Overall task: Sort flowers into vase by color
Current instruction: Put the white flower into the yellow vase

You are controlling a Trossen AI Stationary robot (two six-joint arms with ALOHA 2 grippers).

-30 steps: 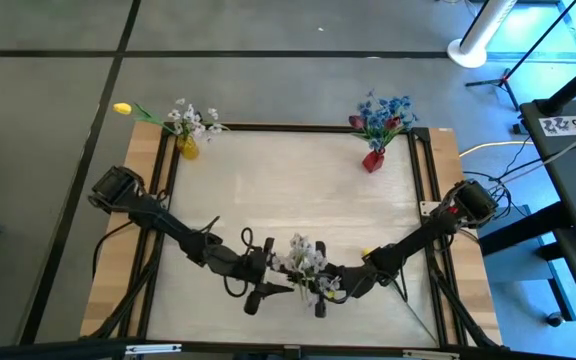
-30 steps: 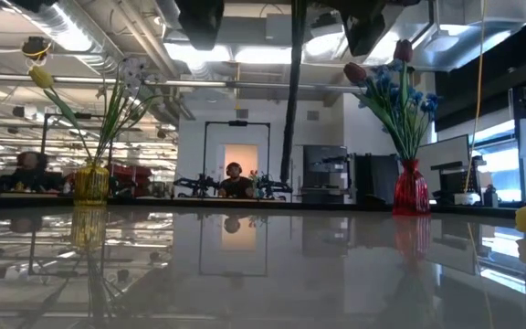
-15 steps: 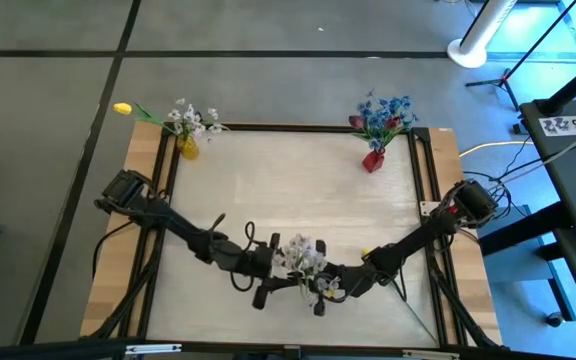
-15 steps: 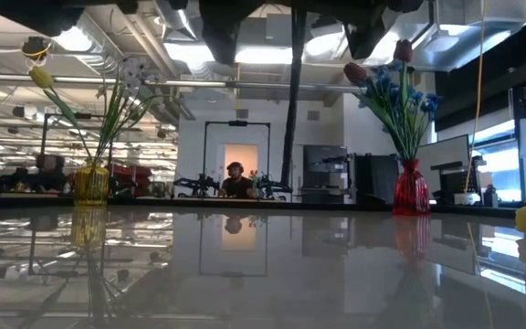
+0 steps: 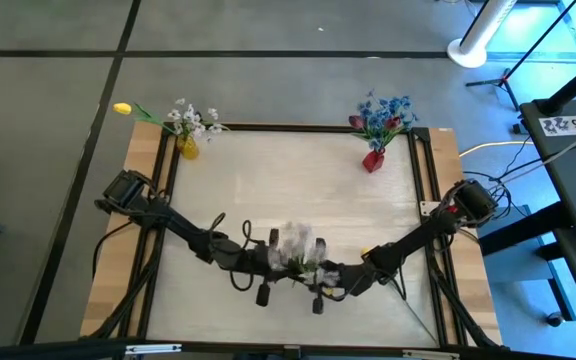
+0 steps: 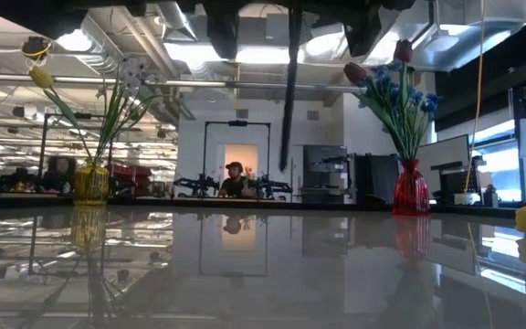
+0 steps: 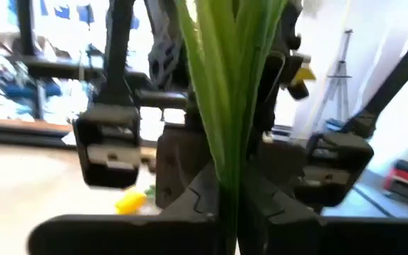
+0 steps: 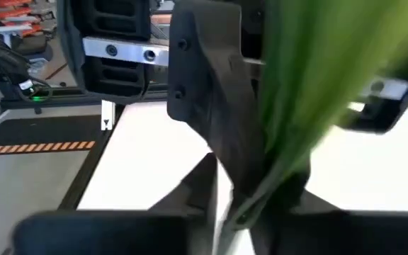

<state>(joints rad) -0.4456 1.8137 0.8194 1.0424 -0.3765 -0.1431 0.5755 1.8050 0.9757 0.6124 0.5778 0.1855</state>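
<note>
The high view looks straight down on the whole surface (image 5: pixel 298 190); the low view skims it, sharing both vases; wrist views sit close.

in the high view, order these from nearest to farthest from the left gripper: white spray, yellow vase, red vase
From the left gripper, near the table's front edge:
1. white spray, right beside it at front centre, stems pinched in its fingers.
2. red vase, back right.
3. yellow vase, back left corner.
</note>
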